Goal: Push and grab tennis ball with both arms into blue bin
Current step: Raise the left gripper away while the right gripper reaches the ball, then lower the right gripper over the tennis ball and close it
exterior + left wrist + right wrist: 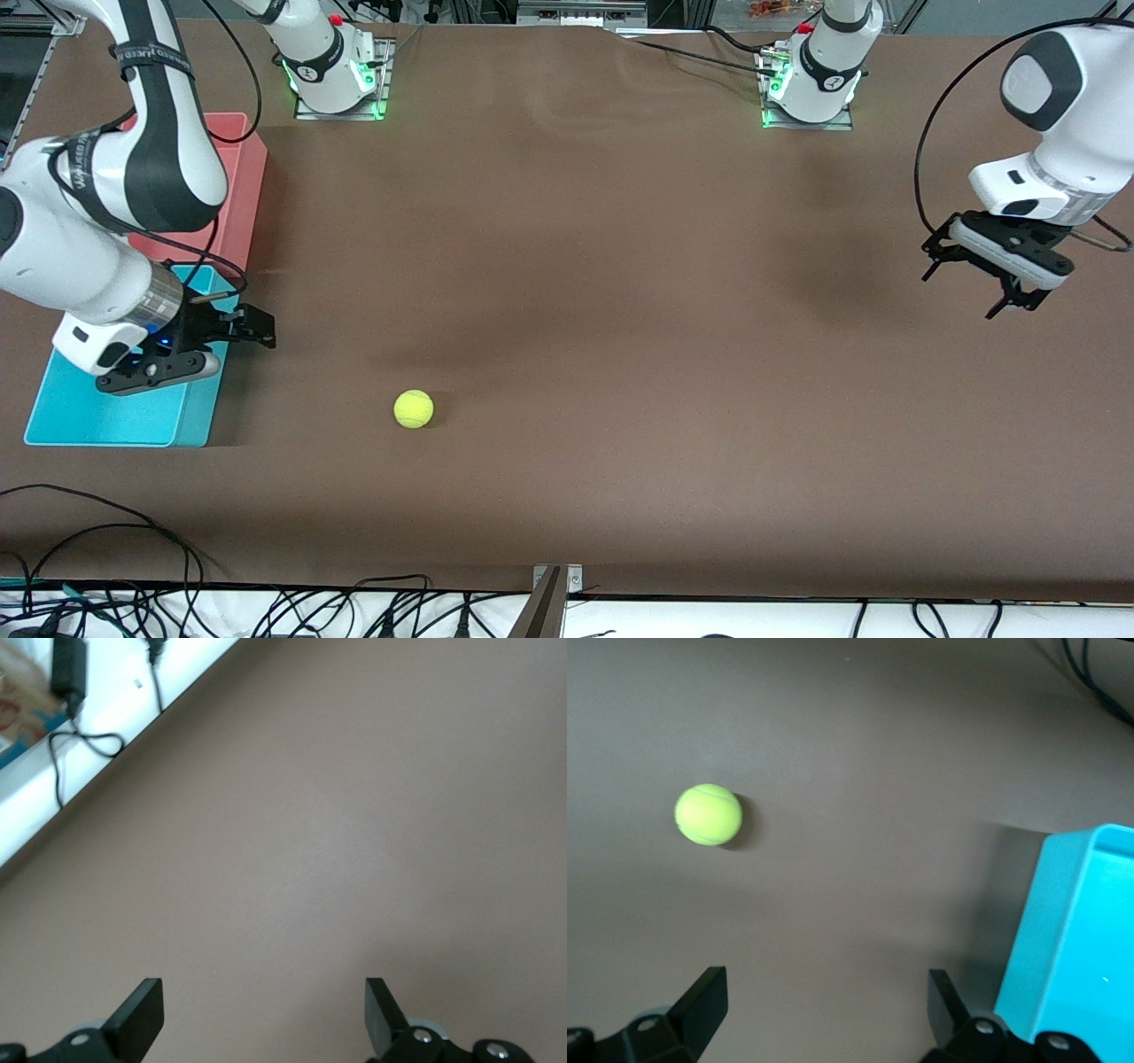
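Note:
The tennis ball [413,408] lies on the brown table beside the blue bin [193,412], a short way toward the left arm's end. My right gripper [257,328] is open and empty, over the bin's rim on the side that faces the ball. In the right wrist view the ball [708,814] lies apart from the open right gripper [824,1005], and the bin's wall [1050,939] shows beside one finger. My left gripper [966,285] is open and empty, in the air over the table's end by the left arm. The left wrist view shows the open left gripper [263,1014] over bare table.
A pink bin [244,168] stands against the blue bin, farther from the front camera, partly hidden by the right arm. Black cables [106,532] lie along the table's front edge. The table's edge with cables [80,735] shows in the left wrist view.

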### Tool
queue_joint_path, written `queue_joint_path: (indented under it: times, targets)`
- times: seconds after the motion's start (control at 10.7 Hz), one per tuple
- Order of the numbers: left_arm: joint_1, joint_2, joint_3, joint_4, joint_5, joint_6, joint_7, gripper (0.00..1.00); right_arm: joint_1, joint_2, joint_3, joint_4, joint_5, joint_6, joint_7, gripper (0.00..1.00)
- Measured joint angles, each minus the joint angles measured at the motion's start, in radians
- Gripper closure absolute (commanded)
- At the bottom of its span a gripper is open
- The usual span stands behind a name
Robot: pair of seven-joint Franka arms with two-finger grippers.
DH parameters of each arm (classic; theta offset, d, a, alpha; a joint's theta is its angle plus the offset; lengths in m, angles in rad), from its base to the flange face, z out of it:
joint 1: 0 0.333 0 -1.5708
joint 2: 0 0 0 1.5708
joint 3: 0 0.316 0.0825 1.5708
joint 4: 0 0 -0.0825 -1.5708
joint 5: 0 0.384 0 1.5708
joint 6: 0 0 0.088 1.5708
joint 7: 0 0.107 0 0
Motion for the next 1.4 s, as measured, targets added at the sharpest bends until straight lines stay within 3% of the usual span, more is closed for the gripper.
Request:
queue_joint_path:
  times: [0.37, 1.12, 1.4]
  targets:
    - [-0.004, -0.050, 0.020, 0.049, 0.020, -0.193, -0.209, 0.00, 0.001, 0.051, 0.008, -0.001, 0.072, 0.077, -0.055, 0.00]
    - [-0.057, -0.062, -0.018, 0.373, 0.047, -0.688, -0.763, 0.00, 0.001, 0.193, 0.049, 0.038, 0.092, 0.215, -0.073, 0.00]
    - [-0.060, -0.030, -0.034, 0.478, 0.048, -0.811, -0.872, 0.00, 0.001, 0.247, 0.068, 0.091, 0.092, 0.222, -0.073, 0.00]
